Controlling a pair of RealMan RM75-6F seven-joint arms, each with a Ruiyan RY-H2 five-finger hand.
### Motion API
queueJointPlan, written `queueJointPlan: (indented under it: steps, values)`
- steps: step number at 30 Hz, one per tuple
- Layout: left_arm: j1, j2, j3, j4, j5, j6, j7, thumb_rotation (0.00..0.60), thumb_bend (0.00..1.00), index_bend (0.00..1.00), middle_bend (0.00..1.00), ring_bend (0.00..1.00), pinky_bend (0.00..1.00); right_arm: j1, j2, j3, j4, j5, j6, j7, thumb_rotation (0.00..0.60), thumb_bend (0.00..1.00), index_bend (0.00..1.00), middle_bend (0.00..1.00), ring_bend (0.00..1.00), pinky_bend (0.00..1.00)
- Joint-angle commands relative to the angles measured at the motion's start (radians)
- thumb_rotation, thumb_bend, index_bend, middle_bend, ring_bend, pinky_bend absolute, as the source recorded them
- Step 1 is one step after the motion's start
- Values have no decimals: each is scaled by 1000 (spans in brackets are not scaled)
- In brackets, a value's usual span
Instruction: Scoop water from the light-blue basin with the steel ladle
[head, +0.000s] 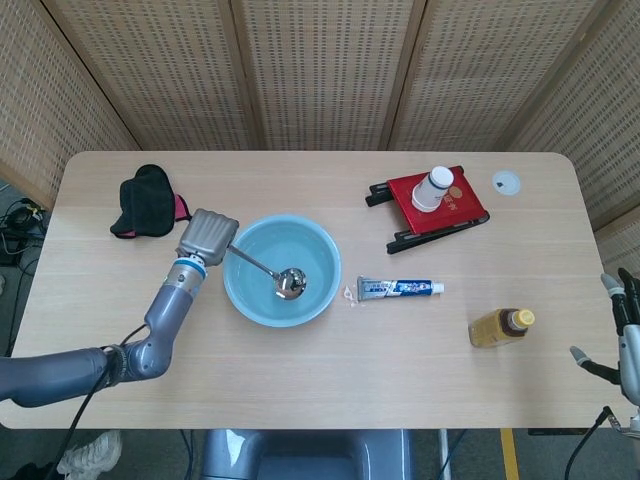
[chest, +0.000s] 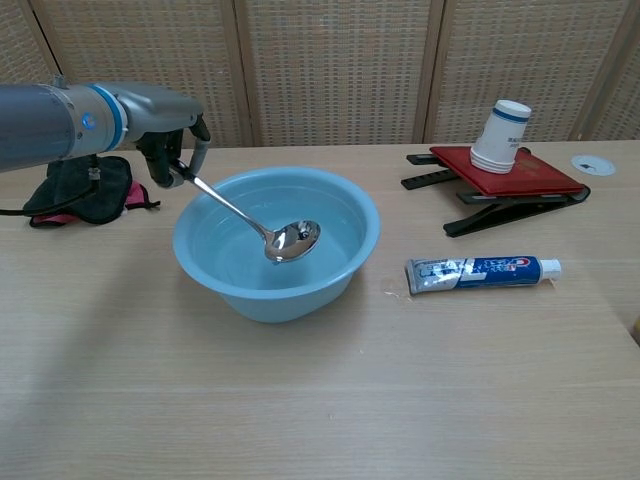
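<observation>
The bench carries everything, and on it the basin sits just to the right of the left hand, its near rim almost under the hand. The left hand grips the ladle by the top of its handle, fingers wrapped round it. From the hand the handle slopes down and to the right, its long axis running across the basin from the left rim toward the middle. The bowl of the ladle hangs inside the basin, at or just above the water; whether it is dipped in I cannot tell.

The coming move turns on that slope: the bowl lies lower than the hand and to its right, so the scoop likely needs the hand to drop and then tip the bowl level.

The right hand is well apart at the bench's far right edge, fingers spread, holding nothing. The left is clearly the nearer one.

Right of the basin lies a toothpaste tube.
</observation>
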Motion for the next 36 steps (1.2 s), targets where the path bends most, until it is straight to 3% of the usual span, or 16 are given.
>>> queueJointPlan:
  steps: [1,18,36]
  values:
    - [-38,-38,20,41,-37,2,39,600,609,694,879,836,981,1,1,1,2,2,-3,3,600,0,0,0,0,0]
    - [-124,-140,79,171,-98,-3,143,600,612,720,879,836,981,8,1,1,3,4,-13,9,600,0,0,0,0,0]
    - [-174,-211,75,268,-149,-9,194,600,613,728,879,836,981,10,13,14,15,37,-27,50,600,0,0,0,0,0]
